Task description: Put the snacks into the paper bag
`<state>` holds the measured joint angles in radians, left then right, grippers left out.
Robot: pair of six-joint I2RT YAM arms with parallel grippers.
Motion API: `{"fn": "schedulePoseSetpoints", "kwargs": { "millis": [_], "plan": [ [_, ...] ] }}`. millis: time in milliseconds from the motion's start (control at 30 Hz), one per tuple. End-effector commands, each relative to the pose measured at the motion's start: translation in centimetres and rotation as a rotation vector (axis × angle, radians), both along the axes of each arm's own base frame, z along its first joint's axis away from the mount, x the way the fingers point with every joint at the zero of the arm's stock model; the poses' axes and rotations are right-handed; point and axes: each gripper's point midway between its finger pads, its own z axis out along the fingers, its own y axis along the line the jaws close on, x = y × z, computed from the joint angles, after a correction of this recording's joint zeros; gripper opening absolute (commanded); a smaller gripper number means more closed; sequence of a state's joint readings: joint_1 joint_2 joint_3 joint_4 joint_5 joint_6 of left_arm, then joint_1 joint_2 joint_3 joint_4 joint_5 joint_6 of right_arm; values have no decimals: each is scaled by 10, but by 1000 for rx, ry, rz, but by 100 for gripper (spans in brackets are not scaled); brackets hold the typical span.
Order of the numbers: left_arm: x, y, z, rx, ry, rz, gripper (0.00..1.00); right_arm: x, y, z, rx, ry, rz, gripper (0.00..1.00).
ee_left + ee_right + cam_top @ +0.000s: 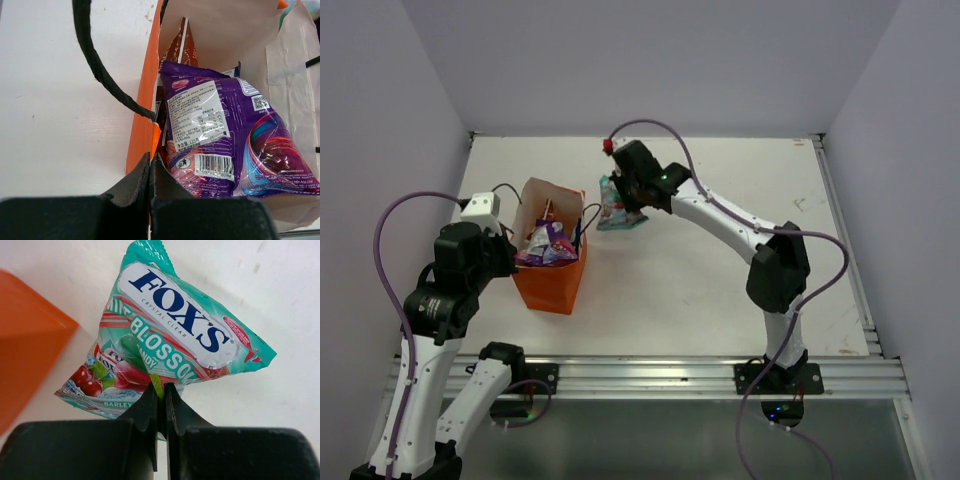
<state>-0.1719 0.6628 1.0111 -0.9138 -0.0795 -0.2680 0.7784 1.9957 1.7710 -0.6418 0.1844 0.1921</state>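
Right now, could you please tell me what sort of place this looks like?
Probably a robotics lab test cell: a white table boxed in by plain walls, left arm and right arm bolted to a metal rail, plus a staged paper bag and sweets packet.

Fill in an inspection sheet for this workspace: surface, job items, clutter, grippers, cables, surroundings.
Surface: white table, scuffed at right.
Job's things: paper bag upright, purple packet and others inside; sweets packet outside, beside it.
Clutter: nothing seen.
Grippers: left gripper shut on the bag's rim; right gripper shut on the sweets packet.
Cables: purple cables loop off both arms.
Surroundings: pale walls; metal rail at near edge.
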Motion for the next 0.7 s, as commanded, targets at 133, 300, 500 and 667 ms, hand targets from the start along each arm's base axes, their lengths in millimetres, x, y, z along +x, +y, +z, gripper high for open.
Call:
{"fn": "schedulePoseSetpoints", "kwargs": {
  "millis": [133,300,500,667],
  "plan": [
    [4,-6,10,-2,-34,-37,0,-13,48,279,447,-431,183,0],
    [3,-5,12,-1,-40,-34,0,-46,84,296,530,-411,299,0],
    [3,-5,11,-2,-38,-35,0,-94,123,251,548,-213,457,0],
    [2,-5,11,-3,-40,-37,0,-124,142,203,503,-77,503,0]
  ]
}}
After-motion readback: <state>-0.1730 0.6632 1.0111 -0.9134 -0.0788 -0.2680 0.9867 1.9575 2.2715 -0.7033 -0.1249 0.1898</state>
